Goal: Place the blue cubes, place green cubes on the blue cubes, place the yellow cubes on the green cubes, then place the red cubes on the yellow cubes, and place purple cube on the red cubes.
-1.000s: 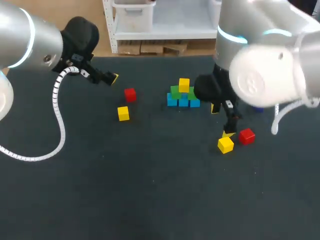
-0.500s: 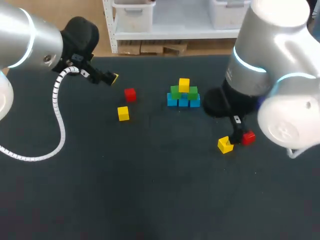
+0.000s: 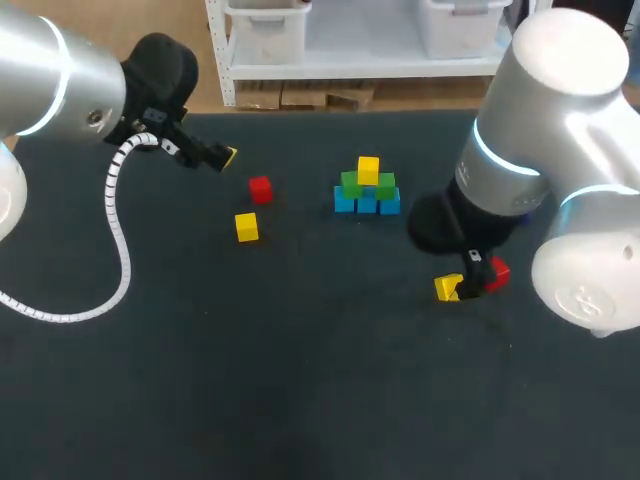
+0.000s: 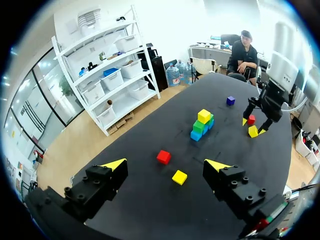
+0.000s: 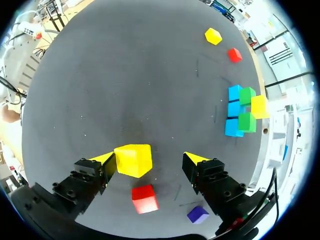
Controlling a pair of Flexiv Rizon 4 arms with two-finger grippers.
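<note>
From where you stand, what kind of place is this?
Probably a robot test bench: a dark table, a half-built stack of cubes, and my left gripper and right gripper over it.

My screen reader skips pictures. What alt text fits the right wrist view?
The right gripper hangs open over the dark table, a yellow cube between its fingers, close beside one of them. A red cube and a purple cube lie under the gripper; ahead stands a stack of blue, green and yellow cubes.
</note>
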